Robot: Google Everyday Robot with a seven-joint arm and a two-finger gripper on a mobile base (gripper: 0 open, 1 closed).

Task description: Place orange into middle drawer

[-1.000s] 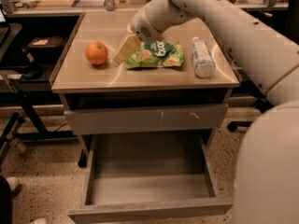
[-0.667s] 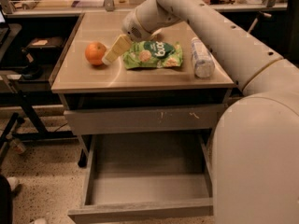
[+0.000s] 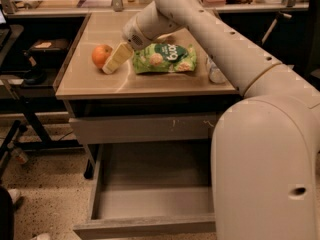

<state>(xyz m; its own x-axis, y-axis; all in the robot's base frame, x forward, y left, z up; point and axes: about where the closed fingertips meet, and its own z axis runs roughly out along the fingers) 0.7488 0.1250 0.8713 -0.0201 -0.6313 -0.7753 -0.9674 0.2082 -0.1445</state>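
**Reaching stage: orange not yet lifted**

Status: the orange (image 3: pixel 101 55) sits on the cabinet top (image 3: pixel 150 86), left of the green snack bag (image 3: pixel 165 59). The gripper (image 3: pixel 117 59) is low over the top, just beside the orange's right flank, probably touching it. How far it is opened cannot be told from this view, and no hold on the fruit is evident. The middle drawer (image 3: pixel 145 225) stands pulled out and looks bare inside. Judged outstanding: grasp, lift, carry down, release.

Change noted: against the frames a second ago, the gripper has travelled left from over the bag's edge towards the orange. The orange itself has not shifted.
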